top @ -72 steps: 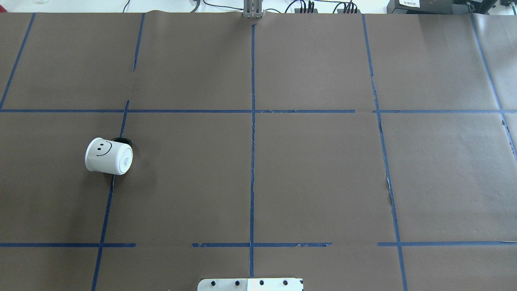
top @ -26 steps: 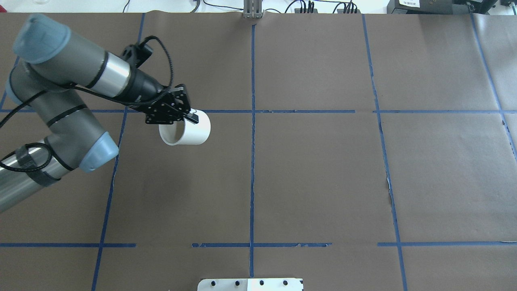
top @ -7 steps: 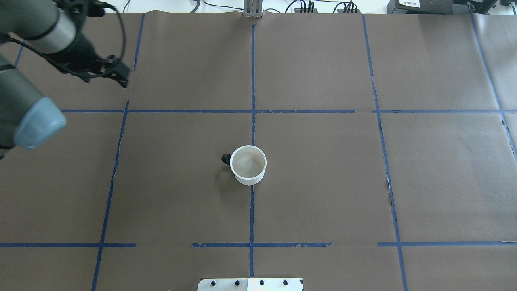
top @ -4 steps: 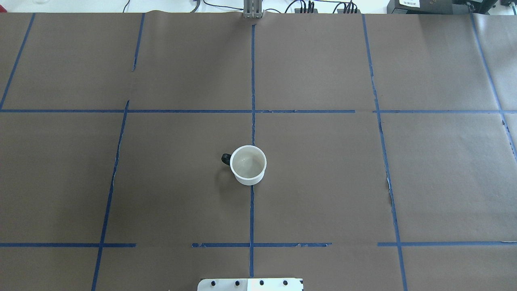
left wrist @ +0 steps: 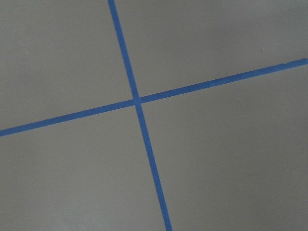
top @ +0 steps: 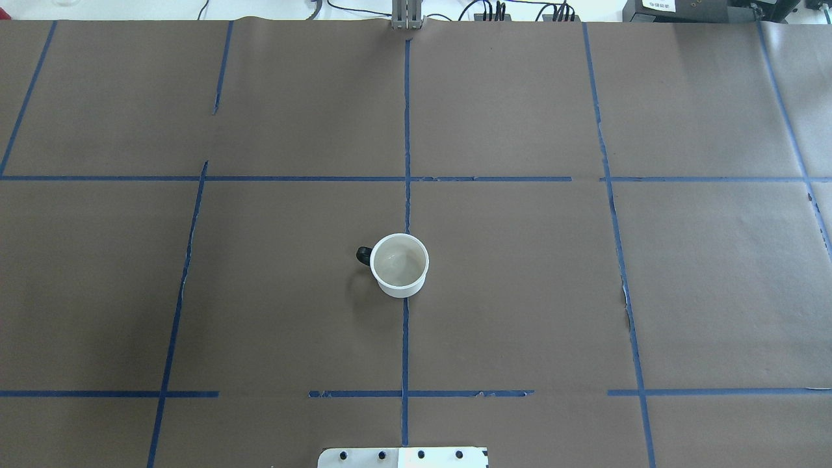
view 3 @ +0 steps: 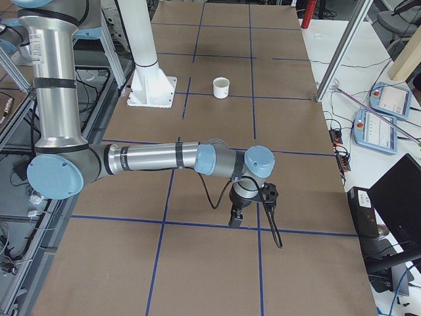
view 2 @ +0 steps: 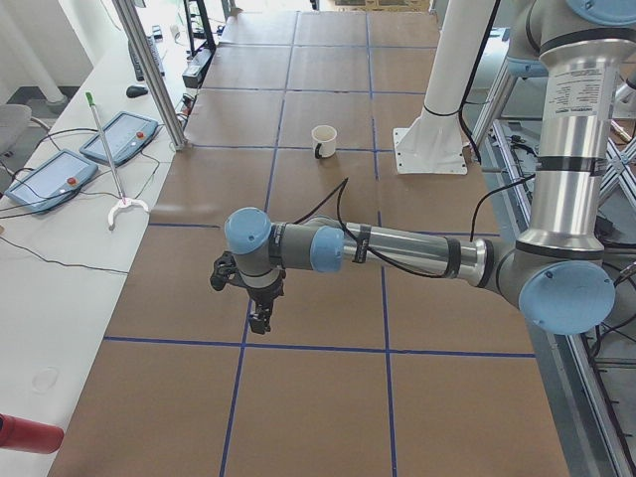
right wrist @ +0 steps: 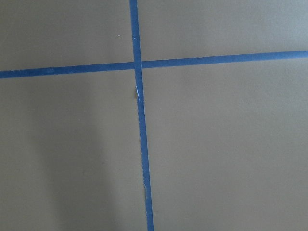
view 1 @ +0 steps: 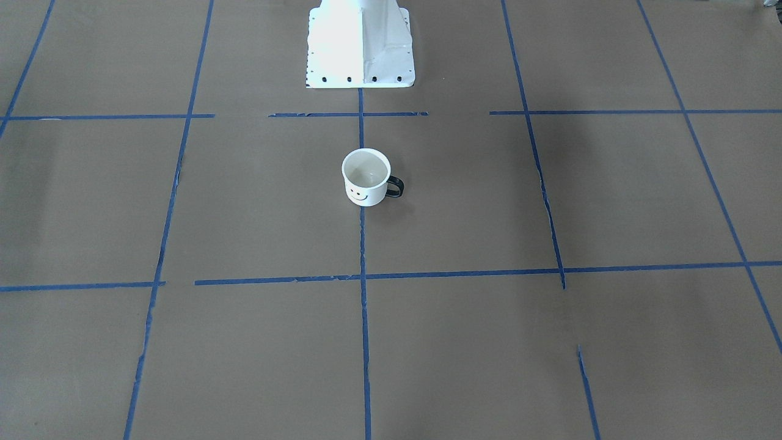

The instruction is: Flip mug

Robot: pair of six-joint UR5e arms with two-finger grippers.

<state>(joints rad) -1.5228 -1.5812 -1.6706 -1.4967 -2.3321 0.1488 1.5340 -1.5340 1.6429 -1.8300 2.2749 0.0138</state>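
Observation:
The white mug [top: 400, 265] stands upright, mouth up, on the centre blue tape line, apart from both grippers. Its black handle points to the overhead view's left. Its smiley face shows in the front-facing view [view 1: 365, 183]. It also shows far off in the exterior left view [view 2: 324, 139] and the exterior right view [view 3: 222, 87]. My left gripper [view 2: 260, 320] hangs over the table end, far from the mug. My right gripper [view 3: 235, 220] hangs over the other table end. I cannot tell whether either is open or shut. The wrist views show only brown paper and tape.
Brown paper with a blue tape grid covers the table [top: 520, 292]. The white robot base plate [view 1: 360, 49] sits at the robot's edge, behind the mug. Teach pendants [view 2: 119, 134] lie on a side bench beyond the far edge.
The mug went from lying on its side at the left to upright at the centre, carried by my left gripper. The left arm has since withdrawn out of the overhead view.

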